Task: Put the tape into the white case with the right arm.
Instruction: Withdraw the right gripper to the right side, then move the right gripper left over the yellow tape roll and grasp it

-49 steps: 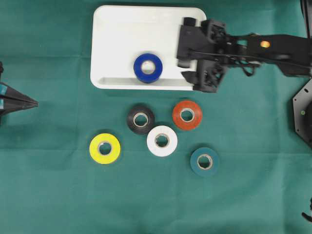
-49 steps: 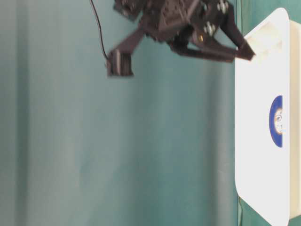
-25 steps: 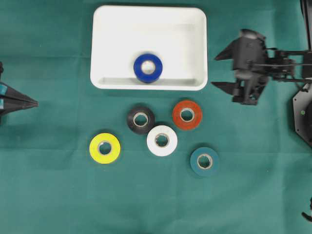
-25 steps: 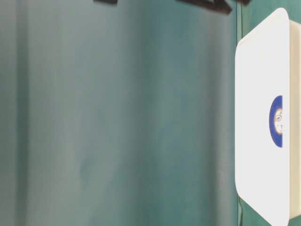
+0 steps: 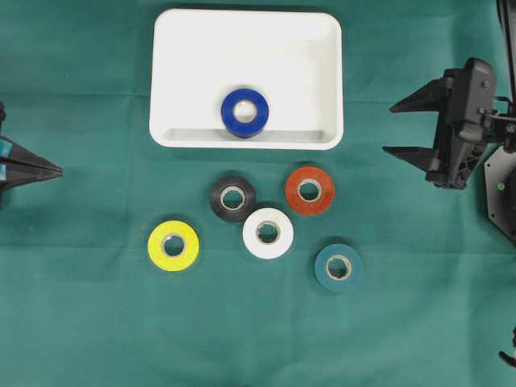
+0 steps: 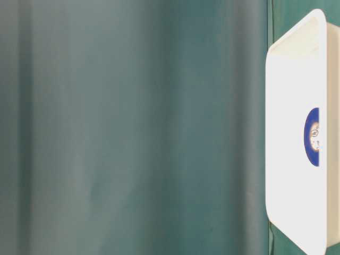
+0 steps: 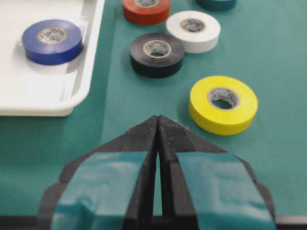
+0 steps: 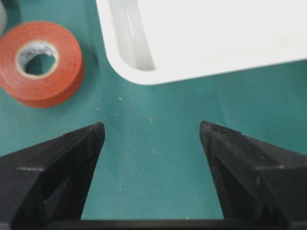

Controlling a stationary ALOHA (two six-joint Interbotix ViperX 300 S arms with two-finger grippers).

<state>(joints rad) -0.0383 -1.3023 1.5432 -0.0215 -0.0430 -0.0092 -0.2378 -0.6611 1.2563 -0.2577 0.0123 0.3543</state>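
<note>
while the blue tape roll lies flat inside the white case, close against the case's near wall and about midway along it, your right gripper hangs off to the right of the case, well apart from it, with its two pointed black fingers spread wide and nothing between them. you can see from the right wrist view that the gap between those fingers shows only green cloth, with a rounded corner of the case just ahead and the orange roll off to the upper left. your left gripper, the one with teal bands, sits at the left edge of the bench with its jaws pressed together and holding nothing; it points toward the rolls and touches none of them. on the bench below the case you have five loose rolls: the black roll and the orange one side by side nearest the case, the white roll just below and between them, the yellow roll off to the left, and the teal roll toward the lower right. the white roll looks to be touching the black one; the yellow and teal rolls stand apart from the others. the table-level view gives you only the case seen edge-on, with a sliver of the blue roll showing inside it, and neither gripper.
</note>
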